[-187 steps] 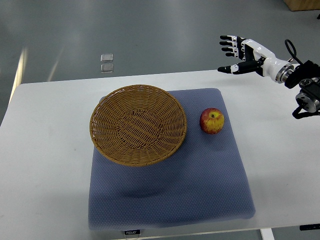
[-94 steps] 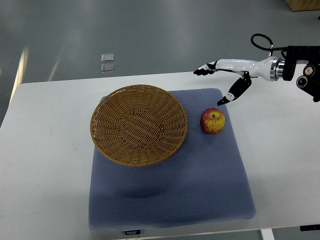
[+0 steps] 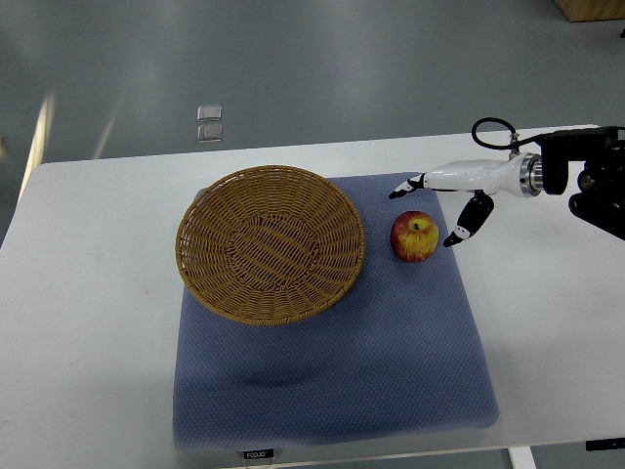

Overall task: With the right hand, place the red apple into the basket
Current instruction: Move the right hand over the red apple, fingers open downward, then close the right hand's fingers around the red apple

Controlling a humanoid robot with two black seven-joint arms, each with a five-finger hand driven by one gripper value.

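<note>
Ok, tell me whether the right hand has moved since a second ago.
Yes. The right hand has come down and left toward the red apple, fingers open around it.

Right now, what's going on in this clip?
The right robot hand reaches in from the right, fingers spread around the red apple but not closed on it. The apple sits on the blue mat, just right of the wicker basket, which holds nothing. The grasp hasn't happened yet. The left arm isn't in view.
</note>
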